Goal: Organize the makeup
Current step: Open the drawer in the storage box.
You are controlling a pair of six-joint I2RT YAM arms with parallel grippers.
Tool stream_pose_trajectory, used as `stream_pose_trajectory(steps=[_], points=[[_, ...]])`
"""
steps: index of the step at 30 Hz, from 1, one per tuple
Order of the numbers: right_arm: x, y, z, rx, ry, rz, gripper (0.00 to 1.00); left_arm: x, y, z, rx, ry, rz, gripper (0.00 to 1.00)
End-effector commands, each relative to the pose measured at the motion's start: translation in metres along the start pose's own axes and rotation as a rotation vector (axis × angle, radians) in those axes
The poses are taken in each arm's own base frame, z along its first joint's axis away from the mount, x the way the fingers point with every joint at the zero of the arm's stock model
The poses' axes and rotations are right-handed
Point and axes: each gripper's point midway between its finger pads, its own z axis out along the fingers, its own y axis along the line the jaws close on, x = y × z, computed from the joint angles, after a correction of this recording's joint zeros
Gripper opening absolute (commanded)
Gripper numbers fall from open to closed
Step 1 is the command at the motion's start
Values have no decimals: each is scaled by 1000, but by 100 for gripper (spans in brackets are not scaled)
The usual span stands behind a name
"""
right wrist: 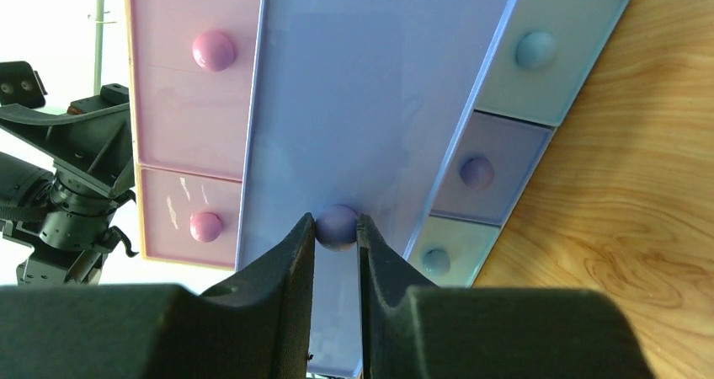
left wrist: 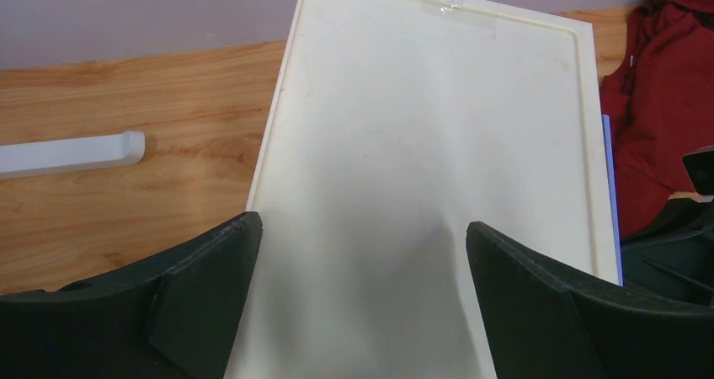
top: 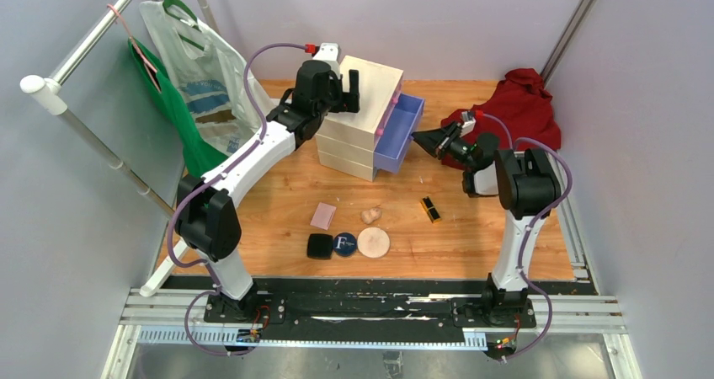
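While the right gripper (right wrist: pixel 337 227) pinches the knob (right wrist: pixel 338 223) of the purple drawer (right wrist: pixel 370 101), slide it straight, letting the spread left gripper (left wrist: pixel 362 253) steady the chest (left wrist: pixel 421 126) beneath it. The makeup (top: pixel 343 243) lies on the tabletop (top: pixel 488 248), well apart from both grippers, nearer the arm bases.

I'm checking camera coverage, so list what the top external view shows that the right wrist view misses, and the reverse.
Only top external: the makeup loose on the table, namely black square compact, navy compact, beige puff, pink square, sponge and lipstick. Only right wrist: that the right gripper is shut on the drawer knob. Both: the cream chest with its purple drawer pulled out.
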Motion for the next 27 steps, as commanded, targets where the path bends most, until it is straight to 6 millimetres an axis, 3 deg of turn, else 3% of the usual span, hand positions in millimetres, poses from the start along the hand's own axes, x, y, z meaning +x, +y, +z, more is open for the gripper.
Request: stream_pose_trajectory(steps=[1,11,20,24,27], points=[[-11,7,-17,-12,-27,-55,1,78,26,9,-78,237,10,98],[-8,-4,-35,3,-42,-39,1,78,27,9,-79,238,9,98],[-11,3,-44,-13,-44,-56,1,84,26,12,-78,250,5,98],[-11,8,-43,-19,-39,-64,22,82,26,12,-77,248,3,98],[-12,10,-43,-19,-38,-70,30,82,26,12,-76,246,3,98]])
